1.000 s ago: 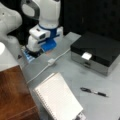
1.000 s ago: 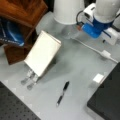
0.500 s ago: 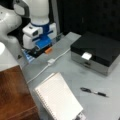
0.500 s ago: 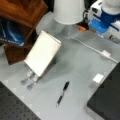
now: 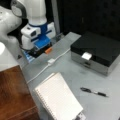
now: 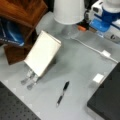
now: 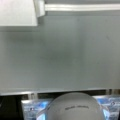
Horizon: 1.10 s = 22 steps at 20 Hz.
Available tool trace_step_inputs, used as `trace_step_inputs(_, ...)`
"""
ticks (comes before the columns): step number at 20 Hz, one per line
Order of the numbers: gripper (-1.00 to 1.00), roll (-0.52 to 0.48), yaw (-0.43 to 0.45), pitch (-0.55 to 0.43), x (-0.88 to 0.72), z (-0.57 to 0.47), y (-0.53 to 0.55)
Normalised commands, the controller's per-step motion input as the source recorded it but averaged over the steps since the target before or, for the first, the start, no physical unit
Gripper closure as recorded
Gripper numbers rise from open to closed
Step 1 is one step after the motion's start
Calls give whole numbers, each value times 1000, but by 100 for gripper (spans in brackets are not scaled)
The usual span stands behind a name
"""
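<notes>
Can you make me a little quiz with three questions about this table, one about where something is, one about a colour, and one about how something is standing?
1. Where does the pen lie?
A. on the grey table
B. on the black box
C. on the notebook

2. What colour is the small block by the gripper?
A. green
B. orange
C. purple

3. How is the notebook placed?
A. propped at a tilt
B. rolled up
C. flat under the box

Answers: 1 A, it rests on bare table. 2 B, it shows orange in both front views. 3 A, it leans on a stand.
</notes>
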Motion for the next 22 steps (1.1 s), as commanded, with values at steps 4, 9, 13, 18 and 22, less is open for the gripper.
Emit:
trace_step_inputs(4,100,114,72,-184,-170,-271,81)
trace_step_inputs(9,100,93,91,-214,-220,-330,12)
trace_step_inputs(13,100,71,75,-223,-306,-305,14)
trace_step_inputs(18,100,64,76,-233,-385,-326,80)
trace_step_inputs(22,100,62,88,-280,-417,-384,109)
